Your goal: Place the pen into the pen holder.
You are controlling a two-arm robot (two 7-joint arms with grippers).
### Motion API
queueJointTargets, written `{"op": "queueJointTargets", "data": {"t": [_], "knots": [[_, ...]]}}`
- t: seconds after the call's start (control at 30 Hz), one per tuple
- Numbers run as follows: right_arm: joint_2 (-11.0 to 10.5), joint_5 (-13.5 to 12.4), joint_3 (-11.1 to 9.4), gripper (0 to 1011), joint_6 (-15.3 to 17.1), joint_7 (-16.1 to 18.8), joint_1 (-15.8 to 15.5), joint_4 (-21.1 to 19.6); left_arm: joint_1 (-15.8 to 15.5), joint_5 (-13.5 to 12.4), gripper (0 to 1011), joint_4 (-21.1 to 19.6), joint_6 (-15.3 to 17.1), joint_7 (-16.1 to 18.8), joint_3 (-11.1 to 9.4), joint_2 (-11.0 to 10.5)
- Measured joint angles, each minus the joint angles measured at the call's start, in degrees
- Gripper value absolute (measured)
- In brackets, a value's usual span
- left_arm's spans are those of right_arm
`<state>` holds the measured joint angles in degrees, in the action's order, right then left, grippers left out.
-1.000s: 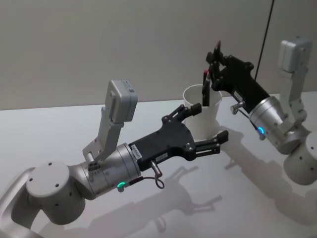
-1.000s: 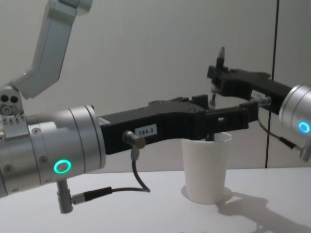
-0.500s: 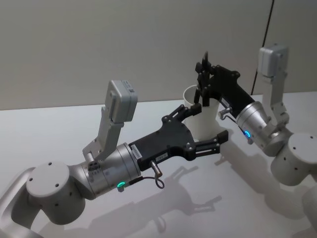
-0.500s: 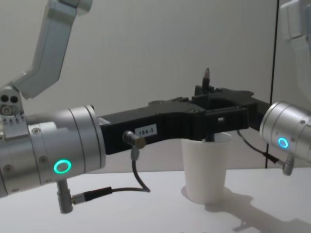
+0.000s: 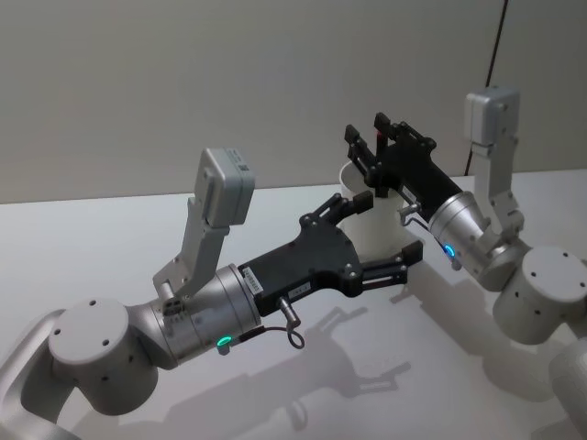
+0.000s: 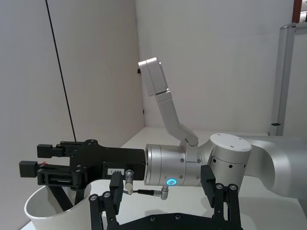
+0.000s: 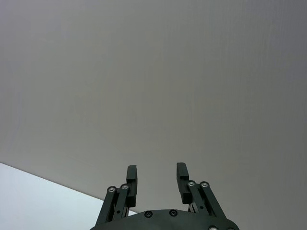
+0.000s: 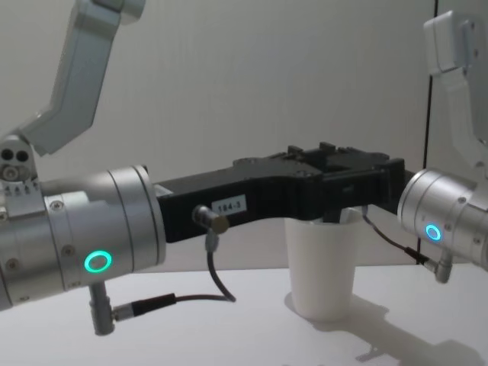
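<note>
Two arms are seen over the pale tabletop (image 5: 110,229), both reaching to the pen holder (image 5: 376,231), a white paper cup standing upright on it.

The left arm is stretched forward and nearly level. The left gripper (image 5: 393,225) is held at the cup's side, its jaws spread wide with both fingers outside the cup. Whether the fingers touch the wall cannot be told; in the chest view they cross in front of the rim of the cup (image 8: 324,267).

The right arm is brought in from the cup's far right, with its wrist angled upward. The right gripper (image 5: 365,133) is held just above the rim. Its jaws are parted and nothing is held between them, as is shown in the right wrist view (image 7: 157,175) against the bare wall.

Inside the cup, a thin dark shaft is seen in the left wrist view and is taken to be the pen (image 6: 61,201). It lies below the right gripper's jaws (image 6: 37,159) and apart from them. Its long axis is steep but leaning, with the lower end down in the cup and the upper end pointing toward the rim.
</note>
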<state>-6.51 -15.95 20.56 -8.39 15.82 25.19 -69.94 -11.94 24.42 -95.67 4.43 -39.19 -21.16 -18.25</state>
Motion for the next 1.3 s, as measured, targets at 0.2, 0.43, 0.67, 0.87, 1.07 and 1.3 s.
{"op": "queueJointTargets", "data": {"t": [0.2, 0.43, 0.67, 0.87, 1.07, 1.3], "knots": [[0.1, 0.1, 0.1, 665, 0.1, -0.1, 0.1, 0.3, 0.0, 0.0, 1001, 0.0, 0.0, 0.0, 0.0, 0.0], [0.2, 0.2, 0.1, 872, 0.1, -0.1, 0.2, 0.5, 0.0, 0.0, 1001, 0.0, 0.0, 0.0, 0.0, 0.0], [-0.1, -0.2, 0.0, 1001, 0.2, -0.1, -0.4, -0.6, 0.0, 0.0, 1001, 0.0, 0.0, 0.0, 0.0, 0.0], [-0.8, -1.2, -0.3, 1002, 0.5, -0.2, -1.5, -2.8, 0.0, 0.0, 1001, 0.0, 0.0, 0.0, 0.0, 0.0], [-2.0, -2.4, -0.7, 1001, 1.0, -0.4, -3.3, -6.1, 0.0, 0.0, 1001, 0.0, 0.0, 0.0, 0.0, 0.0], [-3.7, -3.9, -1.3, 1001, 1.8, -1.0, -5.8, -10.4, 0.0, 0.0, 1001, 0.0, 0.0, 0.0, 0.0, 0.0]]}}
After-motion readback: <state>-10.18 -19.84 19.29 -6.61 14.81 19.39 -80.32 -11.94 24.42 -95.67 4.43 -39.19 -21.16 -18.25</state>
